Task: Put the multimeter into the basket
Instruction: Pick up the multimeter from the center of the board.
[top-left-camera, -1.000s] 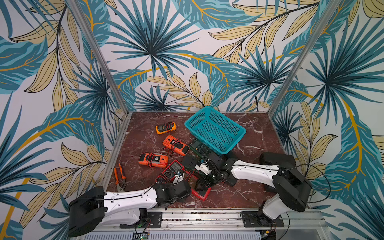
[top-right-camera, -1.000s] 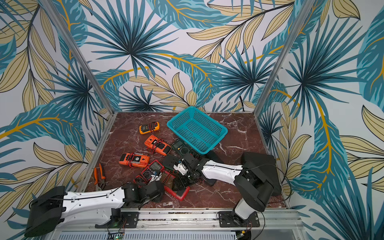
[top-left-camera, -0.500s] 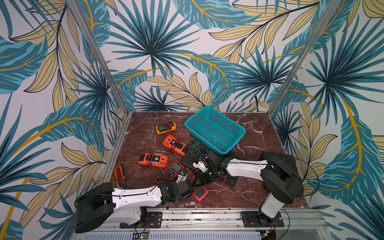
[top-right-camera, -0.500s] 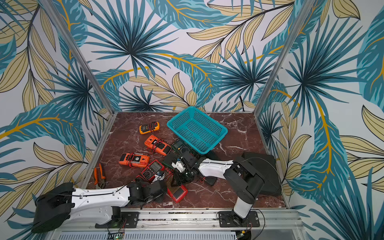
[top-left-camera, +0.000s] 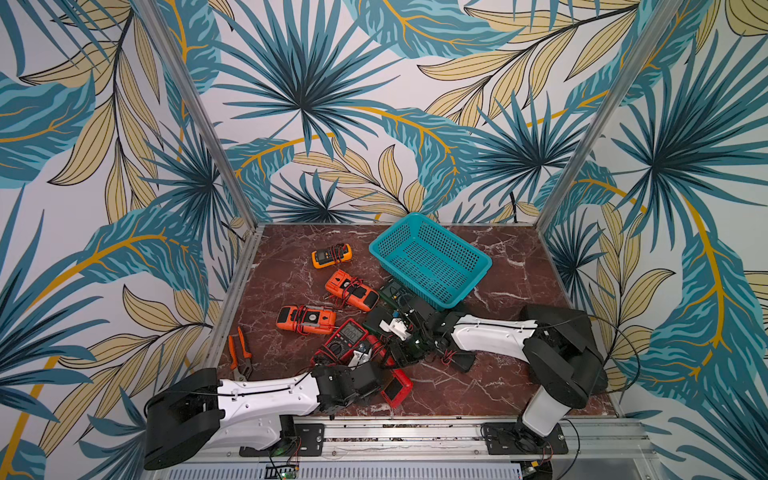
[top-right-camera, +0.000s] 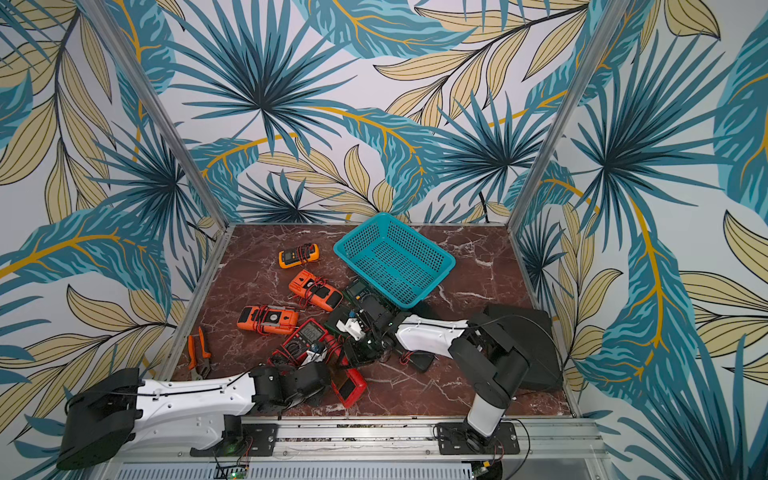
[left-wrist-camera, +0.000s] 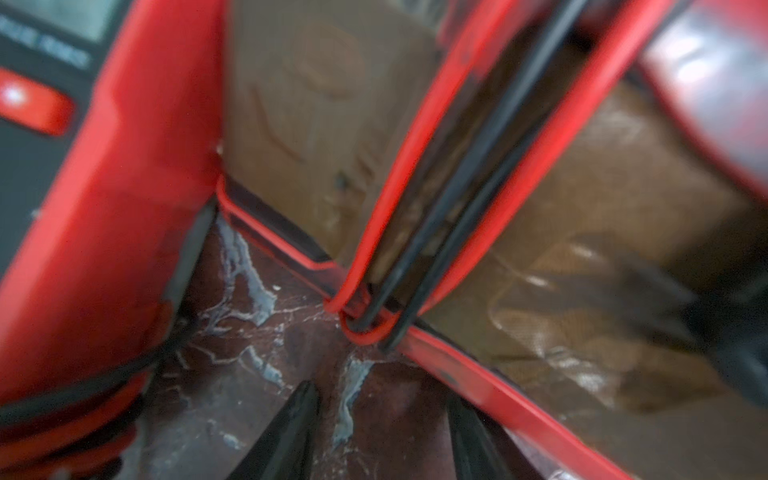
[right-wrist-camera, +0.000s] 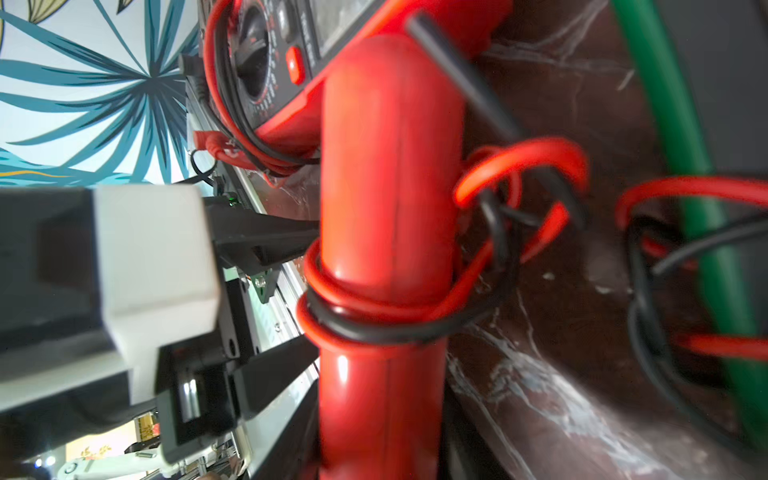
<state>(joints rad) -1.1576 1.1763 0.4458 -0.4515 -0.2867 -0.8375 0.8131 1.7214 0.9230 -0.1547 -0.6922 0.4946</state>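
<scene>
**A:** Start at the front. What is the left end effector doing?

**B:** Its fingers stand apart with only bare tabletop between them, so it is gripping nothing. A small red tester lies just beside it.

**A:** And the right end effector?

**B:** Its two black fingers run up to the red multimeter and vanish behind the body, about where the leads are wound round it. I cannot tell whether it has clamped. The meter sits in the clutter near the front, between the arms.

**A:** So the step in hand looks like the grasp. How do we do it well?

**B:** I'd seat the fingers on the casing rather than the wire loops, then lift straight up. Loose loops of wire lie close by, so a slow rise would show any snag early.

**A:** Then where?

**B:** Beyond the orange meters and a dark green meter to the basket. It is empty, at the back, well apart from the red multimeter. Clear the flared rim and lower the meter before letting go.
</scene>
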